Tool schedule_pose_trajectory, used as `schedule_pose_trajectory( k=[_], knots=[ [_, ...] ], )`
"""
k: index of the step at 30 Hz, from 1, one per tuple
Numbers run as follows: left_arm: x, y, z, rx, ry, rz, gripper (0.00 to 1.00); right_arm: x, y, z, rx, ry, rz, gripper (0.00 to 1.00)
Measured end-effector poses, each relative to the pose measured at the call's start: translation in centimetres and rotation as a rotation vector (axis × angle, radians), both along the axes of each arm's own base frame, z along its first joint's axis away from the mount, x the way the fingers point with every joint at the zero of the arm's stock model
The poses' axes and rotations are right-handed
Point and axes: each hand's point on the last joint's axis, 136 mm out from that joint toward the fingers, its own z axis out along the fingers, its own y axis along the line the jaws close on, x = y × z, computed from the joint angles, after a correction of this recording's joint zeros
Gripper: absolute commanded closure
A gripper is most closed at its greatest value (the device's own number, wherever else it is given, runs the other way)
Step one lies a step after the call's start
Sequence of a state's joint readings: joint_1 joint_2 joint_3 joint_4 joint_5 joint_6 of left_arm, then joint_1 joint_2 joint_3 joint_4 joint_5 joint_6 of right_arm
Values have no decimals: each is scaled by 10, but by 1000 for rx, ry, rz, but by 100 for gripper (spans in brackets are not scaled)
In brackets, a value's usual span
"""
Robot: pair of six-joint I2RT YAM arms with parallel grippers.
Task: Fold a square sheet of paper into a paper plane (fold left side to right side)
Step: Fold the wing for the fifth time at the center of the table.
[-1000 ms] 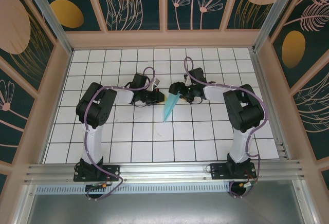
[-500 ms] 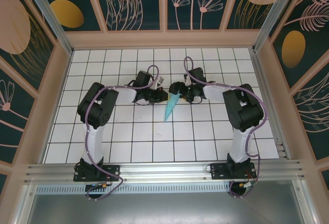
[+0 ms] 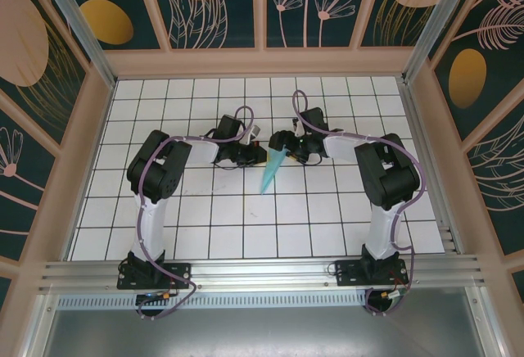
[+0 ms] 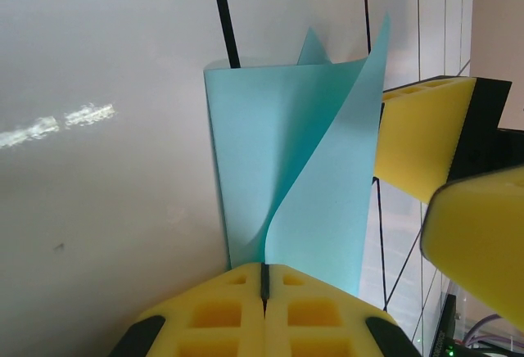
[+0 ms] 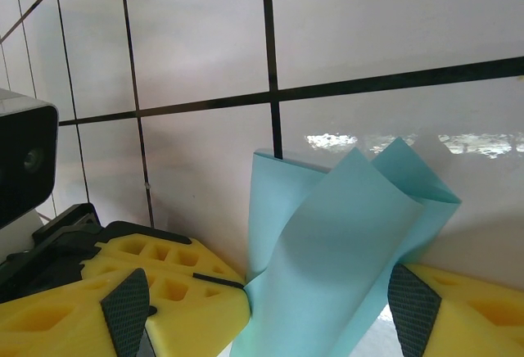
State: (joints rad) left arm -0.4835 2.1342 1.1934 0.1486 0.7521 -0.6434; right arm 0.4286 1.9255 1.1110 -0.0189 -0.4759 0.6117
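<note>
**Left-to-right fold: paper pinched, layers splayed**

The paper plane (image 3: 271, 170) is seen as a slim turquoise dart on the gridded worktop (image 3: 205, 214). Its wide end sits between the two grippers and its tip points toward the arm bases.

Jaws:
- The left gripper (image 4: 264, 279) is closed, with the yellow pads pressed together and the paper's edge pinched in the seam.
- The right gripper (image 5: 270, 312) is parted. The paper is straddled by its pads and no clamp is shown. In the left wrist view the paper's free edge appears to be touched by one right pad.

The layers are not flat. One flap is curled away from the other, and a small corner is seen behind them.

The task is judged to be well along, since the dart shape is already formed. The step in hand is judged to be closing the left half onto the right.

How it is done well:
- The left pinch is best used as the anchor, so the centre crease is not shifted.
- The curled flap should be swept over and the edges matched before any pressure is applied.
- The crease should be pressed from the pinched end toward the tip in one pass, so no bulge is trapped.
- Low closing force and slow motion are advised, since the paper is thin. A corner snagged on the foam lattice is judged the likeliest failure.
</note>
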Motion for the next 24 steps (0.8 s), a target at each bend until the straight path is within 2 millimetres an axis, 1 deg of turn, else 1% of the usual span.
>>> schedule_pose_trajectory(
  k=[8, 12, 13, 15, 17, 19, 22, 24],
  knots=[
    [0, 0, -1, 0, 1, -1, 100, 1, -1, 1, 2, -3, -1, 20],
    [0, 0, -1, 0, 2, -2, 100, 0, -11, 8, 5, -11, -20, 21],
    [0, 0, -1, 0, 2, -2, 100, 0, -14, 13, 8, -17, -25, 24],
    [0, 0, -1, 0, 1, -2, 100, 2, -17, 23, 17, -38, -29, 34],
    [0, 0, -1, 1, -2, -3, 100, 1, -14, 34, 38, -57, -19, 44],
    [0, 0, -1, 2, -2, -2, 100, -1, -9, 40, 55, -62, -7, 52],
    [0, 0, -1, 3, -2, -3, 100, -9, 1, 39, 75, -48, 13, 58],
    [0, 0, -1, 4, -3, -4, 100, -14, 6, 37, 79, -37, 24, 60]
  ],
)
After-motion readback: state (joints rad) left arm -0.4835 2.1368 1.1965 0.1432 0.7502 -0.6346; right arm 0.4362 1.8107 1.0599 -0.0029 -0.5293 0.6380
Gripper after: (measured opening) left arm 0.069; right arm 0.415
